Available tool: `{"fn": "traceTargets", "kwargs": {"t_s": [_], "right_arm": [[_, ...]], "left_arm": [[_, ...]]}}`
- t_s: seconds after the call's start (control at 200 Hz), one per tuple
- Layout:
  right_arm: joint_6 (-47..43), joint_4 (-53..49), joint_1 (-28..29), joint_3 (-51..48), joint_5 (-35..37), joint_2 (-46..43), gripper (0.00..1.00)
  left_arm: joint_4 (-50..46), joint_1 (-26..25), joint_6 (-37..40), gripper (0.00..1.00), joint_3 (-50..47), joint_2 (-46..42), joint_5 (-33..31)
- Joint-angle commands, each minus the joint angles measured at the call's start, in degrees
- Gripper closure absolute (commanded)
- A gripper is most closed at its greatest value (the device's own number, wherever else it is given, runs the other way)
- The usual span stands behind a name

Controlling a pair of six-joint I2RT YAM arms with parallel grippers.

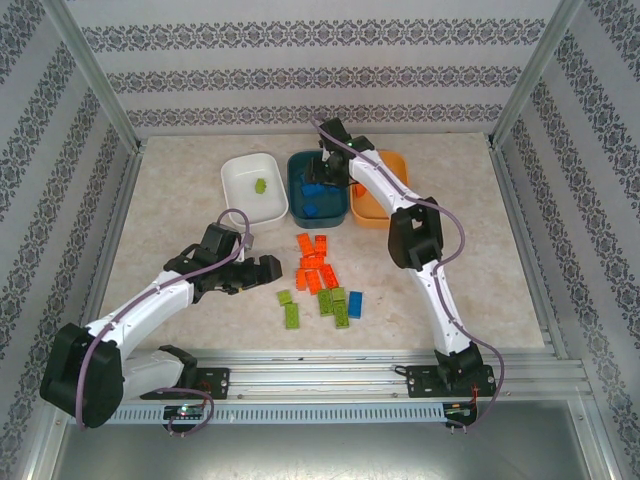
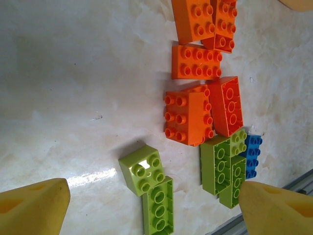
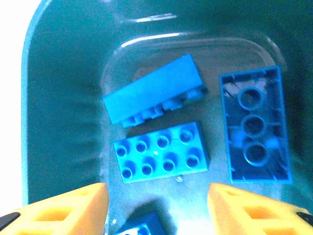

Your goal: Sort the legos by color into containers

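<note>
- Yellow fingertips [image 2: 34,208] of the left pincer [image 1: 262,271] are sitting closest to the wrist camera, spread wide with nothing between them. This pincer is standing open, hovering low beside the loose pile.
- Marbled tabletop [image 1: 170,230] is carrying everything, with both arms rising from its near edge.
- Right arm [image 1: 432,290] is reaching across to the far row of bowls, and left arm [image 1: 150,300] is bending low toward the middle.
- Three bowls are standing in a row at the far side: white bowl [image 1: 240,165] on the left, teal bowl [image 1: 297,190] in the middle and orange bowl [image 1: 385,205] on the right.
- Right pincer [image 1: 322,172] is hanging over the teal bowl. Its yellow fingers [image 3: 63,213] are parted and gripping nothing.
- Blue legos [image 3: 161,152] are lying inside the teal bowl. One is lying studs up, one is tipping on its edge, and one is lying upside down with its hollow underside showing.
- Orange legos [image 1: 316,262] are clustering at the far part of the loose pile in the middle of the tabletop — several are touching.
- Lime legos [image 1: 335,305] are lying nearer the arms, two of them slightly apart on the left.
- One blue lego [image 1: 355,302] is lying at the pile's right edge, against the lime ones.
- One green lego [image 1: 260,186] is resting in the white bowl.
</note>
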Motion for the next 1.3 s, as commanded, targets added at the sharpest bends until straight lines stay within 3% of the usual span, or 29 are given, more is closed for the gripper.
{"fn": "traceTargets", "kwargs": {"t_s": [0.0, 0.155, 0.3, 0.52, 0.6, 0.879, 1.294], "right_arm": [[-2.1, -0.2, 0.8, -6.6, 0.5, -12.3, 0.43], [-4.6, 2.4, 4.2, -26.2, 4.0, -29.7, 0.37], [-1.5, 4.9, 6.6, -46.1, 1.2, -42.5, 0.34], [1.8, 6.9, 14.5, -63.8, 4.9, -51.1, 0.33], [2.7, 10.5, 16.9, -68.7, 3.3, -51.6, 0.33], [2.2, 11.3, 21.0, -69.9, 3.8, -44.5, 0.36], [1.6, 10.1, 20.9, -66.5, 9.8, -36.9, 0.45]], "left_arm": [[-0.4, 0.4, -1.7, 0.10, -0.8, -1.4, 0.2], [0.5, 0.4, -3.0, 0.10, -1.5, -3.3, 0.3], [0.8, 0.4, -3.2, 0.09, -2.4, -4.6, -0.2], [3.1, 0.1, -4.9, 0.09, -3.7, -4.5, 0.6], [3.1, 0.2, -5.2, 0.08, -4.3, -5.5, 0.5], [1.5, 0.1, -4.5, 0.08, -4.8, -7.3, 0.0], [-0.1, 0.3, -3.6, 0.07, -4.9, -8.1, -0.7]]}}
